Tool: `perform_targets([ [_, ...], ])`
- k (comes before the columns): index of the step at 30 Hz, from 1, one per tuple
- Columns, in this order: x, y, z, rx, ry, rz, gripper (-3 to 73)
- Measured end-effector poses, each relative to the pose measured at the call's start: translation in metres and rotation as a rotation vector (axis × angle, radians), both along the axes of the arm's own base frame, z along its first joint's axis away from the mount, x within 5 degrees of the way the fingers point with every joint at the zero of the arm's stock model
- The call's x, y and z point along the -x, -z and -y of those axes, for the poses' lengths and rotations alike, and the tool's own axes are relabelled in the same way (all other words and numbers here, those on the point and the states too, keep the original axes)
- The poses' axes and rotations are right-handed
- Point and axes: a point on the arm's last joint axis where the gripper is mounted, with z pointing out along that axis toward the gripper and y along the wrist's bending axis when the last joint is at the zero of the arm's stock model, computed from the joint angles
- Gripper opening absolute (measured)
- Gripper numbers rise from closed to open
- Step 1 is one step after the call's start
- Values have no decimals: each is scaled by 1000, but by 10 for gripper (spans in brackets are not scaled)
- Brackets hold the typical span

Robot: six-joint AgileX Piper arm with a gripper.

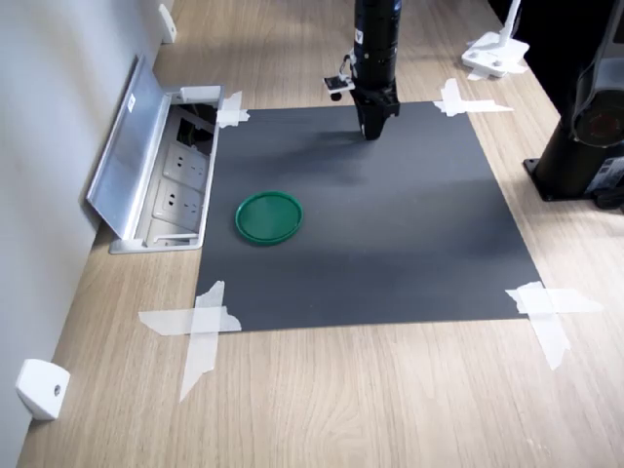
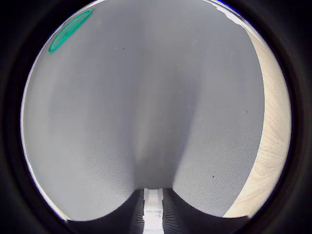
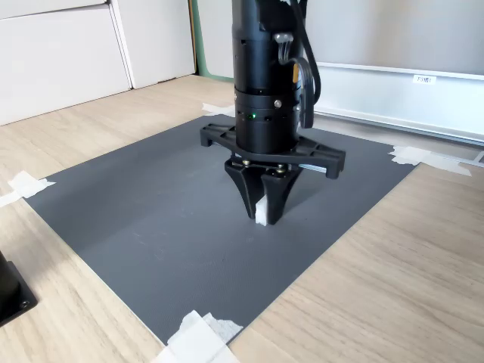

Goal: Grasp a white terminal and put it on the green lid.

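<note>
Half the job looks done: the jaws of the gripper (image 3: 262,214) clench the white terminal (image 3: 261,212) low over the dark mat (image 1: 390,234), well apart from the empty green lid (image 1: 269,216).

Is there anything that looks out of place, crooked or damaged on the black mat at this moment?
Nothing stands out. The green lid lies flat on the mat, whose corners are taped. The gripper holds the white terminal between its fingers, apart from the lid.
</note>
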Motion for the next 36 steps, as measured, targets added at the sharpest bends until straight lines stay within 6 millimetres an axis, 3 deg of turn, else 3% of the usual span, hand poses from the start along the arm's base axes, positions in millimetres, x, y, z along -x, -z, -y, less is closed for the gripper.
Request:
perform_targets([
  [4,2,-4,-1,-8,22,-2,90],
  [9,-11,-40,-14,-3,-17,38,90],
  [12,-29,-62,-39,-4,-81,65,90],
  [18,-68,-94,-107,-26,-223,174,90],
  [21,-88,-91,-137,-49,-270,170,90],
  [24,-106,-80,-155,-64,-290,150,90],
  [31,-132,-47,-161,-48,-294,95,90],
  [36,-140,-37,-161,-44,-287,88,90],
])
